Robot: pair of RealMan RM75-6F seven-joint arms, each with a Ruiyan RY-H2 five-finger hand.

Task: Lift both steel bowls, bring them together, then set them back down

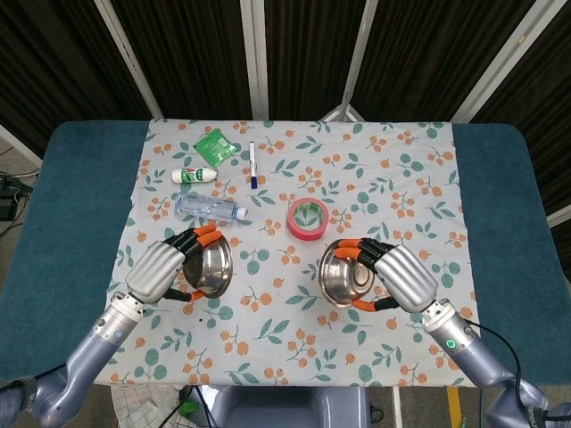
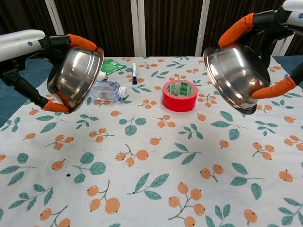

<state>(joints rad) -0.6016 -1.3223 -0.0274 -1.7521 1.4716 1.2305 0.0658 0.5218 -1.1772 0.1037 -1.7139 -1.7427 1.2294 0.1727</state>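
Note:
My left hand (image 1: 161,270) grips one steel bowl (image 1: 211,268) by its rim, orange fingertips over the edge. In the chest view this bowl (image 2: 75,79) hangs tilted above the cloth, its underside facing the camera. My right hand (image 1: 400,276) holds the other steel bowl (image 1: 343,278) the same way. That bowl (image 2: 236,78) also hangs tilted in the air, with an orange fingertip (image 2: 272,89) pressed against its outer wall. The two bowls are well apart, one on each side of the floral cloth.
A red tape roll (image 1: 308,218) lies between and just behind the bowls. A clear plastic bottle (image 1: 209,209), a small white bottle (image 1: 194,176), a green packet (image 1: 215,148) and a marker (image 1: 252,164) lie at the back left of the floral cloth (image 1: 401,178).

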